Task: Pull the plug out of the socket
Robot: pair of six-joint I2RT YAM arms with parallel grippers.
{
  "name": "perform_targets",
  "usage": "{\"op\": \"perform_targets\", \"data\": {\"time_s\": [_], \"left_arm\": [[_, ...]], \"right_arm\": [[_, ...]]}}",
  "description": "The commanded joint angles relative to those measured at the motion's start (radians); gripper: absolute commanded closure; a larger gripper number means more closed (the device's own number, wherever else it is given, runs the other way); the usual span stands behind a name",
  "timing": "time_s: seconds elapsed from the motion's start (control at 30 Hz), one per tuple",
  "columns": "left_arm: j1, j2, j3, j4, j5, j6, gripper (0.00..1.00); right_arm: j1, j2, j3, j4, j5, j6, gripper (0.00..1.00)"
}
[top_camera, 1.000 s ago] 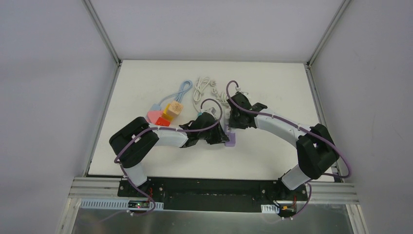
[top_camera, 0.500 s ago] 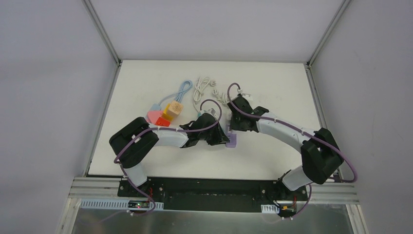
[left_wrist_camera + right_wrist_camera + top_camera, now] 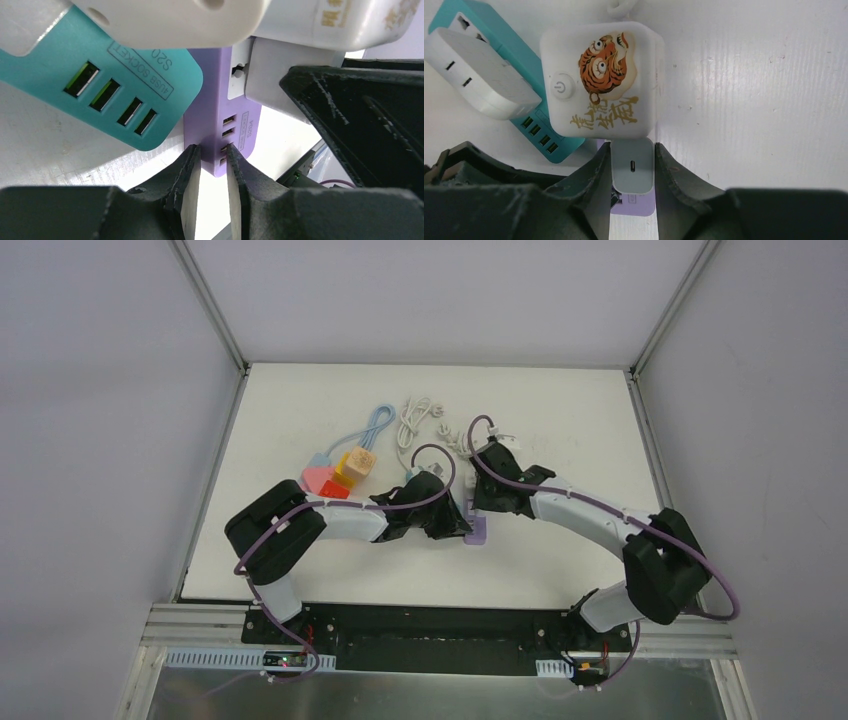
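While my left gripper (image 3: 210, 156) pins the purple socket (image 3: 215, 102) down by its end, my right gripper (image 3: 632, 148), closed on the grey plug (image 3: 633, 172) at six o'clock of the tiger cube (image 3: 601, 82), should pull straight along the prongs, without twisting

In your right wrist view the fingers (image 3: 596, 175) cover the sides of the grey plug (image 3: 633, 170), and the purple socket (image 3: 644, 205) beneath shows only as a sliver. From above you cannot see that plug at all, only a corner of the socket.
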Motion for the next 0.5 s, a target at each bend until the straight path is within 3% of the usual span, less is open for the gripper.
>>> {"op": "perform_targets", "data": {"time_s": [0.0, 0.1, 0.2, 0.23, 0.37, 0.47], "left_arm": [[-0.008, 0.048, 0.003, -0.075, -0.042, 0.030, 0.74], [-0.008, 0.055, 0.005, -0.067, -0.032, 0.036, 0.73], [-0.008, 0.062, 0.009, -0.066, -0.023, 0.034, 0.70], [-0.008, 0.062, 0.011, -0.066, -0.021, 0.035, 0.68], [-0.008, 0.058, 0.019, -0.069, -0.015, 0.039, 0.60], [-0.006, 0.058, 0.023, -0.062, -0.009, 0.039, 0.56]], "right_arm": [[-0.063, -0.142, -0.066, 0.160, -0.267, -0.017, 1.00], [-0.061, -0.109, -0.058, 0.153, -0.277, -0.038, 1.00], [-0.013, -0.024, 0.006, 0.068, -0.168, -0.030, 0.98], [-0.008, -0.009, 0.017, 0.049, -0.128, -0.020, 0.92], [-0.010, -0.031, 0.014, 0.032, -0.051, 0.003, 0.53], [-0.017, -0.038, 0.009, 0.016, -0.036, 0.002, 0.45]]}}
